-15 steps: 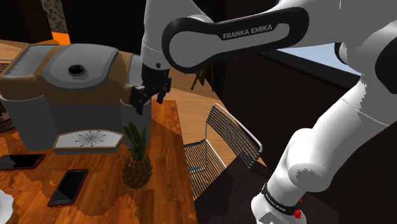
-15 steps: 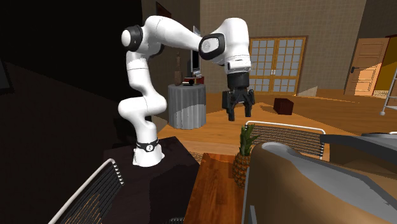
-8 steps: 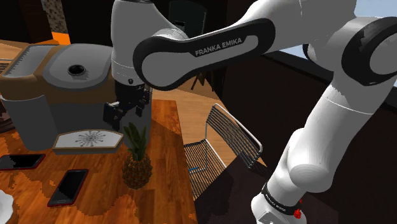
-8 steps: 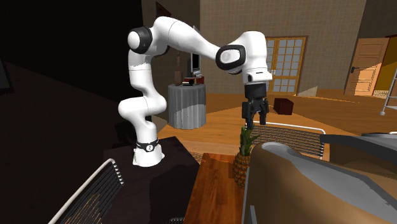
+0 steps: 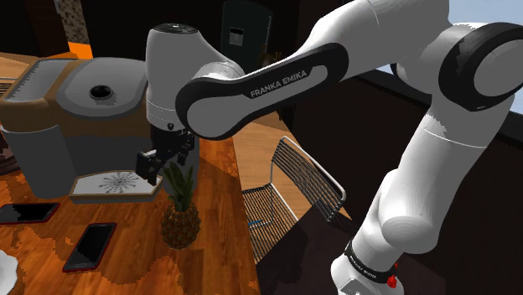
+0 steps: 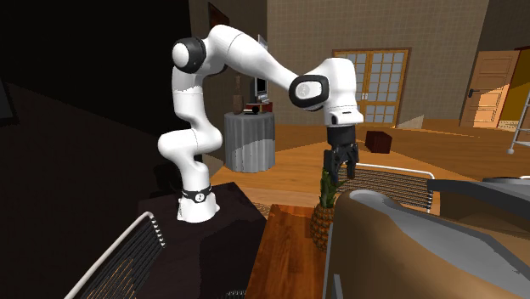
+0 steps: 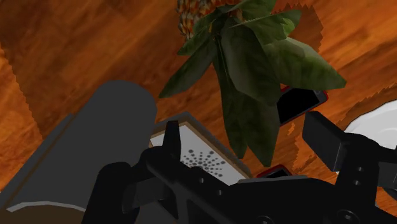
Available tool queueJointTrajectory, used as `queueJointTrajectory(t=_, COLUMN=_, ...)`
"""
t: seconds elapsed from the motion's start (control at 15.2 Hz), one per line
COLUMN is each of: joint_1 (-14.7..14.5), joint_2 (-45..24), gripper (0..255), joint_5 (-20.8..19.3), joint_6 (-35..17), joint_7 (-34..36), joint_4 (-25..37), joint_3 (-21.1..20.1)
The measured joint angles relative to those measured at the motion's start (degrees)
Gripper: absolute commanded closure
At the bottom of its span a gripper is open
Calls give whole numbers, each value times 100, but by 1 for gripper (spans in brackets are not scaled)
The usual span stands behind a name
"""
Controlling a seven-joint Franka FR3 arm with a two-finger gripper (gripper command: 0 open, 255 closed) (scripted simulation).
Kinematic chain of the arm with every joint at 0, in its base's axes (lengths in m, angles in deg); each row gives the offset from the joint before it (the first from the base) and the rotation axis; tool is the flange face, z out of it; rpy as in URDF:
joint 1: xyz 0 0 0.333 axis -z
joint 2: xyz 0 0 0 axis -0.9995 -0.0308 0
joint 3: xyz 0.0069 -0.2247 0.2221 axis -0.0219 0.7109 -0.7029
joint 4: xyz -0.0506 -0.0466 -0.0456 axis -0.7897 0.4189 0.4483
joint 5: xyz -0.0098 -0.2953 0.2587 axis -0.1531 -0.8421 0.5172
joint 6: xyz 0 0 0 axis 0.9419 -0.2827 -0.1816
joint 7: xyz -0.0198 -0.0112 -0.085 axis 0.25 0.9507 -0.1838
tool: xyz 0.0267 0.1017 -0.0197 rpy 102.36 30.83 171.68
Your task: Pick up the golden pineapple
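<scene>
Plainly open, tool (image 5: 165, 159) hovers empty above pineapple (image 5: 180, 219).

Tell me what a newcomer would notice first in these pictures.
The big white arm arches over the wooden table, its black hand open right over the leafy crown of an upright pineapple. A bulky grey-and-brown coffee machine sits to the shoulder view's upper left of the fruit, and two dark phones lie flat to its lower left.
</scene>
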Motion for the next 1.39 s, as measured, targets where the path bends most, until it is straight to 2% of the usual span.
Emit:
queueJointTrajectory(t=0.66, joint_1=1, joint_2=-5, gripper=255, joint_5=-6, joint_6=-29, joint_7=4, joint_4=-14, joint_3=1)
queueJointTrajectory(t=1.39, joint_1=11, joint_2=218, gripper=255, joint_5=190, joint_6=710, joint_7=-193, joint_4=526, joint_3=5)
